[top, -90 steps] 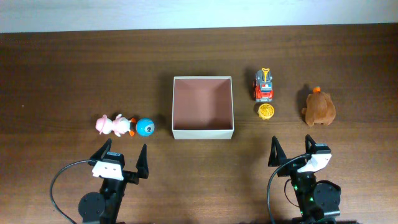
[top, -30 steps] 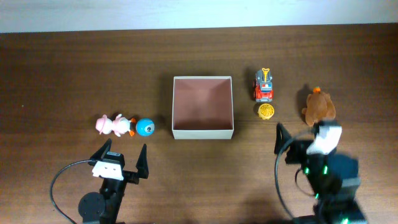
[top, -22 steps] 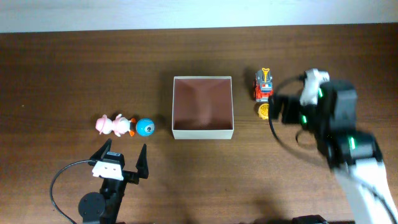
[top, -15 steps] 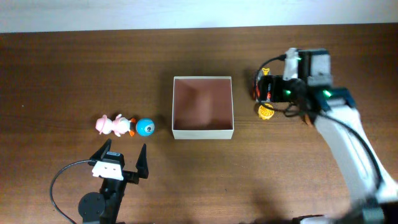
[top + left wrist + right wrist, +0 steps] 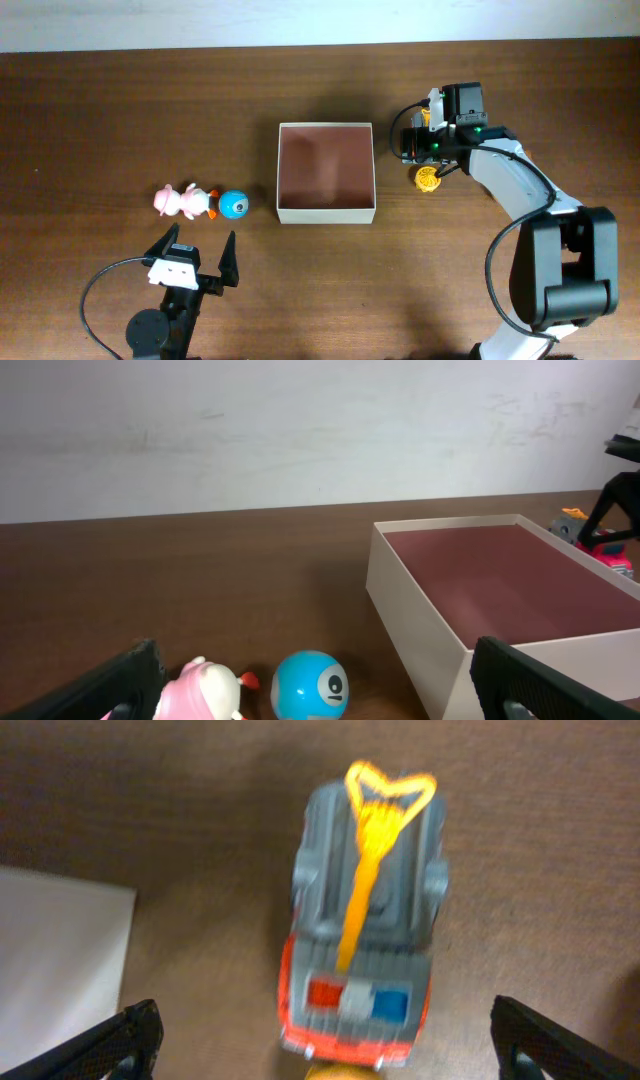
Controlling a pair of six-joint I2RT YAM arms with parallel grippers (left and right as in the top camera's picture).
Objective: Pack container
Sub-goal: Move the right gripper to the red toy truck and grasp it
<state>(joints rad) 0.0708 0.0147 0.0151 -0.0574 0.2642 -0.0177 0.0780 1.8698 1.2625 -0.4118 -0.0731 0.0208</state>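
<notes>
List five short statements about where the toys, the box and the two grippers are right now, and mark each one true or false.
1. The container is empty. True.
2. The right gripper is shut on the toy fire truck. False: its jaws stand open, with the truck between them on the table.
3. The blue ball lies beside the pink toy, outside the container. True.
4. The left gripper grips the blue ball. False: it is open and apart from the ball.
5. The yellow round toy lies inside the container. False: it sits on the table by the truck.
</notes>
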